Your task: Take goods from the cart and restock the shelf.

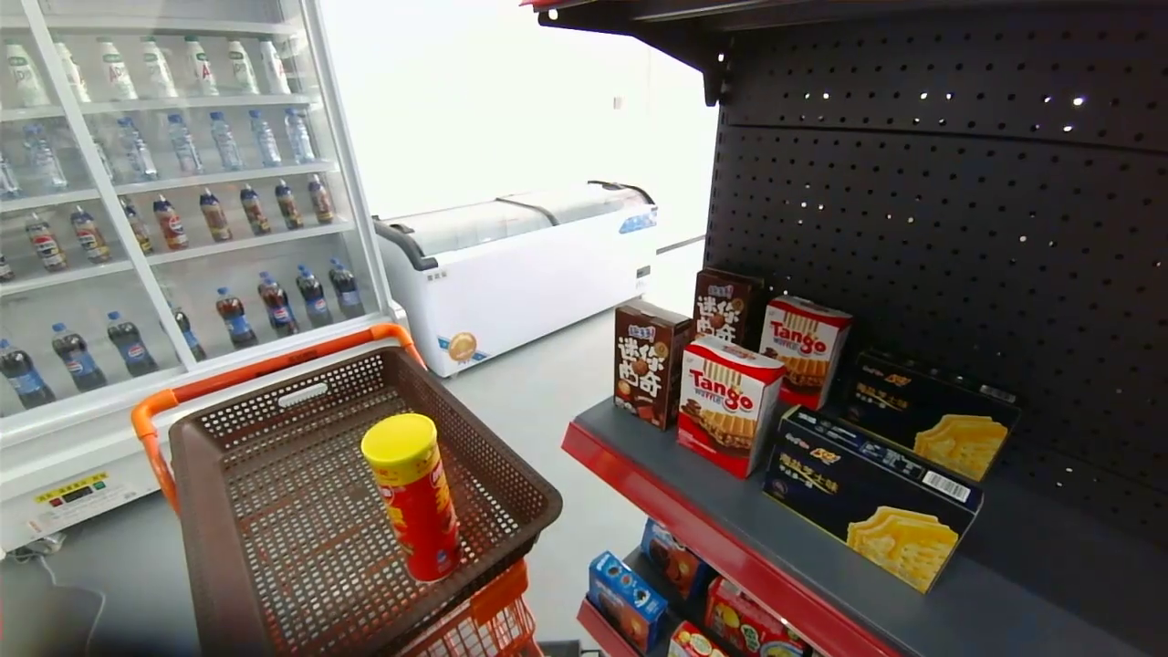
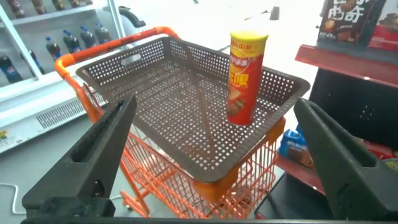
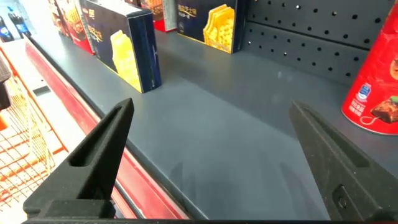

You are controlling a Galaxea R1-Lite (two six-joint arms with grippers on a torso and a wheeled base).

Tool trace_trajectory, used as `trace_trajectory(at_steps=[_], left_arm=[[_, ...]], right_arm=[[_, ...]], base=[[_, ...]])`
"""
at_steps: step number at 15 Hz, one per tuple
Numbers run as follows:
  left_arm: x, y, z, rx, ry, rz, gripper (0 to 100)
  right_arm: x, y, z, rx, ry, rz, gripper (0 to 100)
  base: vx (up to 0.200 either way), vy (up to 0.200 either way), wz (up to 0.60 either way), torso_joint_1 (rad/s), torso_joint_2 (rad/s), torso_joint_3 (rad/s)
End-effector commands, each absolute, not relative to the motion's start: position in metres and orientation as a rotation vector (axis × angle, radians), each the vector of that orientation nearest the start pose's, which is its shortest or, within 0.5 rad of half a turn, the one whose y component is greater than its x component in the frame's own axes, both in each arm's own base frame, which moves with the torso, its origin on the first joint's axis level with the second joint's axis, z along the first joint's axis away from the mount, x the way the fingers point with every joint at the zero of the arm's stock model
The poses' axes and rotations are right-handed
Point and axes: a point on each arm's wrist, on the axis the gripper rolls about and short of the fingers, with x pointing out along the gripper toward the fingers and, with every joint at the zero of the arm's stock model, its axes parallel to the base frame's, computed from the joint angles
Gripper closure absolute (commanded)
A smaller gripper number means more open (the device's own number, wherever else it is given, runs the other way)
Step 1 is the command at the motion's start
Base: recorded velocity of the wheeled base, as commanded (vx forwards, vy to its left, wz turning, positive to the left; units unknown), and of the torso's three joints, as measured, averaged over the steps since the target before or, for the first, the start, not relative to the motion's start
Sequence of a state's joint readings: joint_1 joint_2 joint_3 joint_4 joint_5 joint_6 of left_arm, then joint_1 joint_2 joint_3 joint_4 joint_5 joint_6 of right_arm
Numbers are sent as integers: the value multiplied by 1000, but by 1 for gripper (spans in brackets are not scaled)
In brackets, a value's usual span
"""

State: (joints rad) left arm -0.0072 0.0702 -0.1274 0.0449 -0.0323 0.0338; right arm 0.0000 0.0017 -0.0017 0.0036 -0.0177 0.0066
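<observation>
Standing upright in basket (image 1: 479,422), red can (image 1: 418,511) (yellow lid (image 1: 399,440)).

Grey shelf (image 1: 1031,593) bearing upright snack boxes (image 1: 728,401), brown cart basket (image 1: 274,511) holding upright can (image 1: 415,493)

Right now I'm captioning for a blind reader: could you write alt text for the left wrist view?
A red snack can with a yellow lid stands upright in the brown basket atop an orange cart, framed by the open left gripper. A red-edged shelf stands beside it.
</observation>
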Motion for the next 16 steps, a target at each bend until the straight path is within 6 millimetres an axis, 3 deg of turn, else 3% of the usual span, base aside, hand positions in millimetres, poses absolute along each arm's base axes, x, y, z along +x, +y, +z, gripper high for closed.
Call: trace_trajectory(at_steps=[1,2,4,9,11,16], left_arm=[[4,-1,179,37,111,-57,0],[31,-1,196,38,194,-57,0],[67,-2,210,38,290,-58,0],[117,-16,186,53,471,-183,0],[143,-22,167,70,602,-205,0],[201,-37,140,72,611,-231,0]], right_arm=[[-23,0,75,6,5,-17,0],[-23,0,76,6,3,-18,0],[-23,0,76,6,5,-17,0],[-23,0,76,6,5,-18,0],[-23,0,75,8,5,-17,0],[-23,0,76,8,6,-18,0]], base=[[0,0,0,0,0,0],[0,0,0,0,0,0],[0,0,0,0,0,0],[0,0,0,0,0,0],[0,0,0,0,0,0],[0,0,0,0,0,0]])
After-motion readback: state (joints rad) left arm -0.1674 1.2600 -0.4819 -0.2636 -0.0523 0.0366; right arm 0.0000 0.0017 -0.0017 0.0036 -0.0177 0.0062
